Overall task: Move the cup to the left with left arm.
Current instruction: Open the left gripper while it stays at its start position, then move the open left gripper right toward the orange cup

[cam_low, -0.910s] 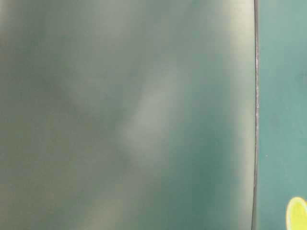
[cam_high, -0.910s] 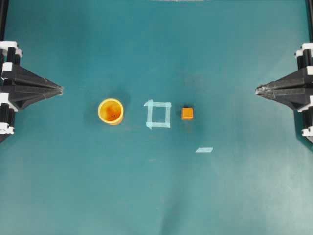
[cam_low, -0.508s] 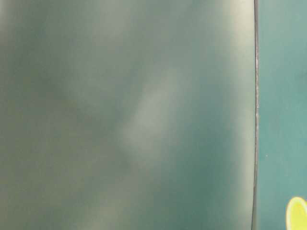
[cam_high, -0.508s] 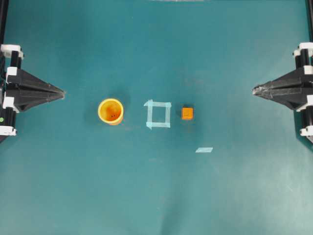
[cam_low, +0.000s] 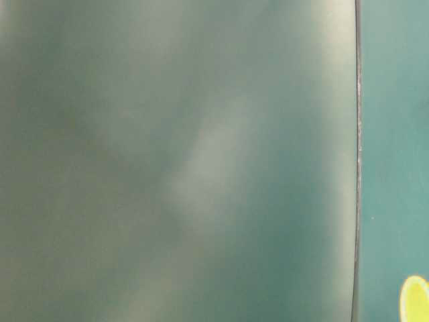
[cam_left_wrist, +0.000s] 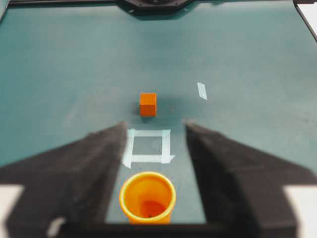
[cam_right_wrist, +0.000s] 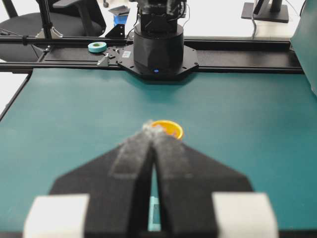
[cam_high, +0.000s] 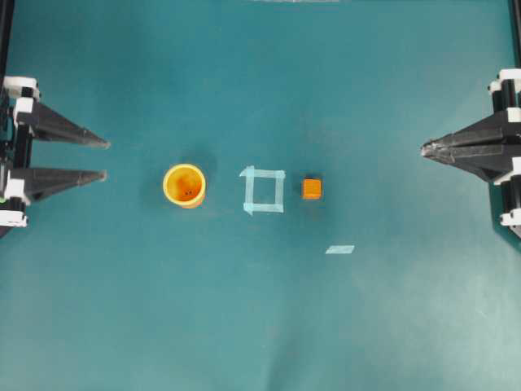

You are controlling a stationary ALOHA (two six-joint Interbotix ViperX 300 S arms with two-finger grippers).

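My left gripper [cam_high: 107,160] sits at the left edge of the green table [cam_high: 260,326], its two black fingers [cam_high: 61,128] spread well apart with a clear band of table between the tips. It holds nothing. The tips point toward the cup [cam_high: 185,186], which stands upright and apart from them, with open table between.

I take the tape square [cam_high: 263,191] as my landmark. The cup stands just to its left, on my left gripper's side, not touching the tape. Its rim is yellow-orange and its inside a darker orange. The small orange cube [cam_high: 312,189] lies close on the square's opposite side, also clear of the tape. A short loose strip of tape [cam_high: 339,249] lies farther out beyond the cube, toward the near edge of the overhead view.

From my left wrist camera the cup [cam_left_wrist: 147,204] shows in the gap between my two fingers [cam_left_wrist: 74,183], low in the picture, with the tape square [cam_left_wrist: 147,147] behind it and the cube [cam_left_wrist: 148,104] behind that.

My right gripper [cam_high: 424,149] rests far from the square at the right edge, its fingers pressed together at the tips and empty.

The table-level view is mostly blur; only a sliver of the yellow cup [cam_low: 415,300] shows in its lower right corner.
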